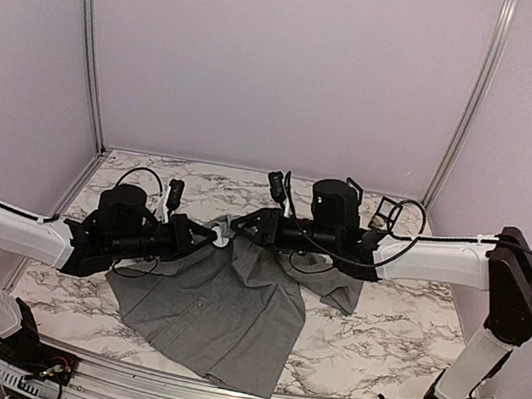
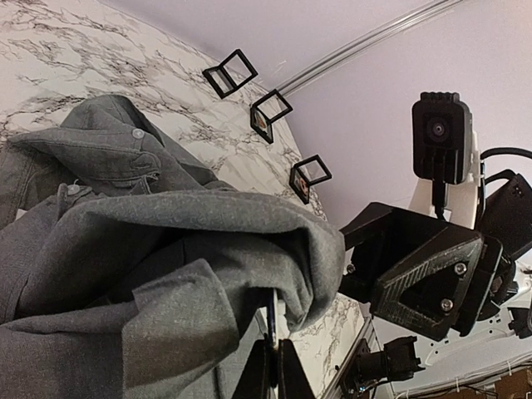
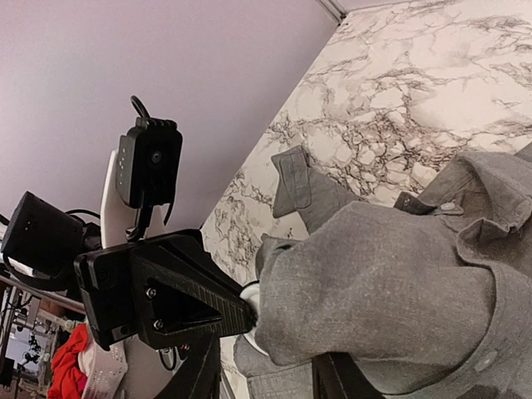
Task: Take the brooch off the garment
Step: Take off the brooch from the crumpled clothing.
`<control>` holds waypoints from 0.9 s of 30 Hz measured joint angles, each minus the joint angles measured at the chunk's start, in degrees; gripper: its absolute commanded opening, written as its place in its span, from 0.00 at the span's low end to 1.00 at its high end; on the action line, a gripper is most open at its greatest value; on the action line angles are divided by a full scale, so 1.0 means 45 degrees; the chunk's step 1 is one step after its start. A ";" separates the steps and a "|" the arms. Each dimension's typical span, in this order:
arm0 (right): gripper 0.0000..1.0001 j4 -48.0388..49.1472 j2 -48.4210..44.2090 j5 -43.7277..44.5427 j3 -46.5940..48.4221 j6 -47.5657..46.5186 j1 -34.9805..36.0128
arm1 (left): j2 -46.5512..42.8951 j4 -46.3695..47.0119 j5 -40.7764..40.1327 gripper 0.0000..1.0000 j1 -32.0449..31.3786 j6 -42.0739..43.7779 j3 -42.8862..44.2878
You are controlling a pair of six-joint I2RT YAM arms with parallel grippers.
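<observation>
The garment (image 1: 218, 313), a grey button-up shirt, lies on the marble table with its collar end lifted between my two arms. My left gripper (image 1: 208, 236) is shut on the brooch (image 1: 223, 237), a thin white disc. In the left wrist view the brooch (image 2: 271, 320) shows edge-on, rising from the left gripper (image 2: 277, 353) into a fold of the garment (image 2: 166, 249). My right gripper (image 1: 245, 225) meets it from the right. In the right wrist view the right gripper (image 3: 270, 366) stands open astride a bulging fold of the garment (image 3: 391, 283), beside the brooch (image 3: 252, 299).
Three small black square frames (image 2: 230, 72) (image 2: 272, 110) (image 2: 309, 174) stand along the back of the table. Aluminium posts (image 1: 89, 40) (image 1: 472, 101) and lilac walls close the sides and back. The two grippers' fingertips nearly touch over the shirt's collar.
</observation>
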 measured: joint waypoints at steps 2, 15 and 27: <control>0.20 0.0010 0.0019 -0.0068 0.0000 -0.0005 -0.0121 | 0.0204 -0.0087 0.0049 0.00 0.0063 -0.0117 0.0194; 0.00 0.0160 0.0996 -0.0602 0.0243 0.0058 -0.0447 | 0.0287 -0.2662 -0.0068 0.00 0.0155 -0.0267 0.0782; 0.00 -0.1569 0.1831 0.0821 0.1919 -0.1486 0.0287 | -0.1127 -0.4473 0.0039 0.00 0.0160 -0.0102 0.0714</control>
